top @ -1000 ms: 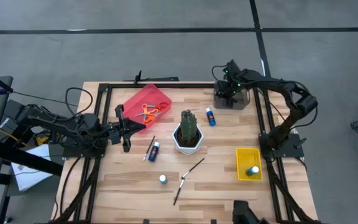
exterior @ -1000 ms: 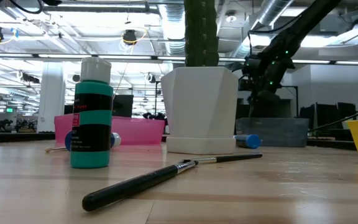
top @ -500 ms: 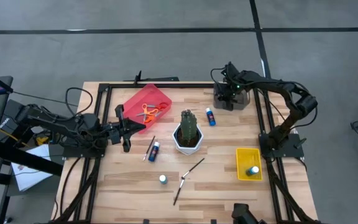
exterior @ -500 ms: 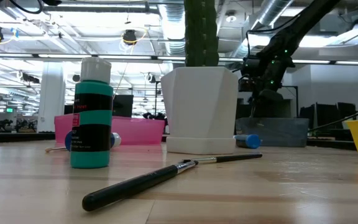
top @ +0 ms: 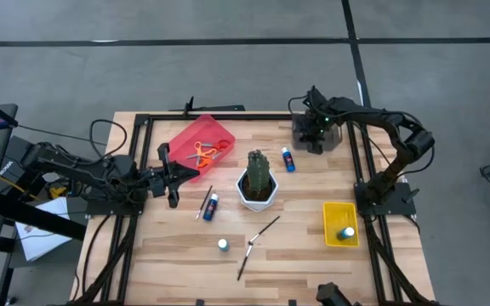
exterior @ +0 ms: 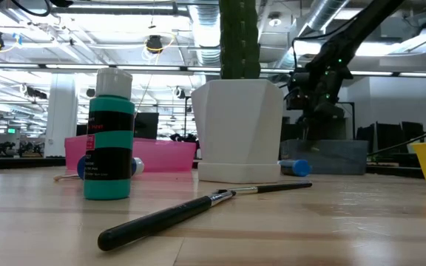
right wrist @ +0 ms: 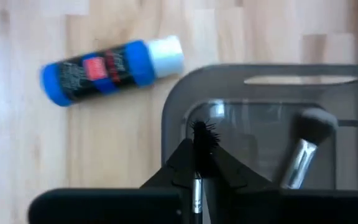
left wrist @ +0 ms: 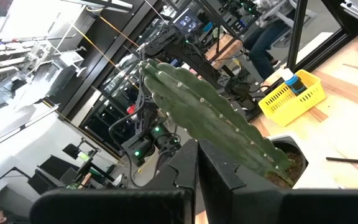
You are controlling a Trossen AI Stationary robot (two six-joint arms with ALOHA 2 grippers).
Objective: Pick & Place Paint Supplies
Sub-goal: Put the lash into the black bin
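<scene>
Right wrist view: right pincer (right wrist: 199, 163) clenched on paintbrush (right wrist: 199, 140), long axis upright, bristles out over grey bin (right wrist: 173, 106).
High view only: bin at table (top: 296, 246) far right corner; left pincer (top: 173, 177), fingers together, idles beside red tray (top: 185, 140).

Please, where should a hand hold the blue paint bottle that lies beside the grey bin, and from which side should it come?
Grip the blue paint bottle across the middle of its blue body, coming from above. It lies flat on the table, beside the grey bin, so the fingers would probably best close across its round width, clear of the narrower white cap.
</scene>
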